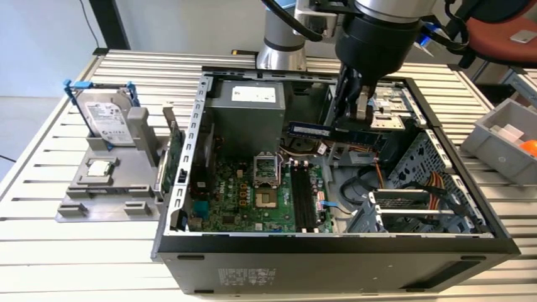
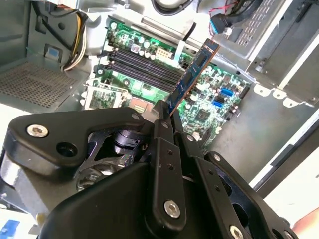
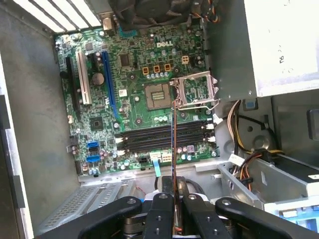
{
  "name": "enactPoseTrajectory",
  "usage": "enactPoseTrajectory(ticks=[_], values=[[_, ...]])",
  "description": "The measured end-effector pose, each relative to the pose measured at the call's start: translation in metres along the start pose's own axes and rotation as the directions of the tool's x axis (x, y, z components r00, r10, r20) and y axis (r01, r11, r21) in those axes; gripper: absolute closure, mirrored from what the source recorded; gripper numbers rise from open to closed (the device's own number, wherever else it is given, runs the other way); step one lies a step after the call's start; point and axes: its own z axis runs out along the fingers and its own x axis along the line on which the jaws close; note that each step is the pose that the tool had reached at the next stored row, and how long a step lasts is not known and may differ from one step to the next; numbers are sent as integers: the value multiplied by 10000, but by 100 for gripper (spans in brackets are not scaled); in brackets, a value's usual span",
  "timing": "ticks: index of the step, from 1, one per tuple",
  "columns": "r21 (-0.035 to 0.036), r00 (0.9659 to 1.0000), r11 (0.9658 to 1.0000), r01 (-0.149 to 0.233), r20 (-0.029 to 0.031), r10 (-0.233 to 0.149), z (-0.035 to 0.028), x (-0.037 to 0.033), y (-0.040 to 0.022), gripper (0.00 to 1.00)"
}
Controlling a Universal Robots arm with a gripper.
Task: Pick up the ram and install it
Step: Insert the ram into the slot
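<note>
While the gripper [image 1: 356,123] hung inside the open computer case [image 1: 336,255], its fingers [image 2: 163,130] were pressed together on the ram [image 1: 329,131], pinching the dark-blue stick by one long edge; in both wrist views the board stood straight out beyond the fingertips, broad face showing in the second wrist view [image 2: 193,74] and thin edge showing in the first wrist view [image 3: 173,149].

Past the far end of the ram, well ahead of the fingers, lay the green motherboard [image 3: 124,74]; its row of black memory slots [image 3: 164,140] sat directly beyond the fingertips, with the processor socket [image 3: 195,89] just farther on. The stick was apart from those slots — nothing of it touched the board; it also ran crosswise to them rather than along them.

Judged from this, the picking-up was done, since the ram was off any rest and carried in the pinch; the installing was not, since the slots [image 1: 304,195] looked unfilled and the stick hung clear above them — neither lined up nor seated.
</note>
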Motion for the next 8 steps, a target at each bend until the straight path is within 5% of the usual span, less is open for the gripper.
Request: enactPoseTrajectory(ticks=[8], values=[[-6,9960,9960,-893,13,893,0,0,0,100]])
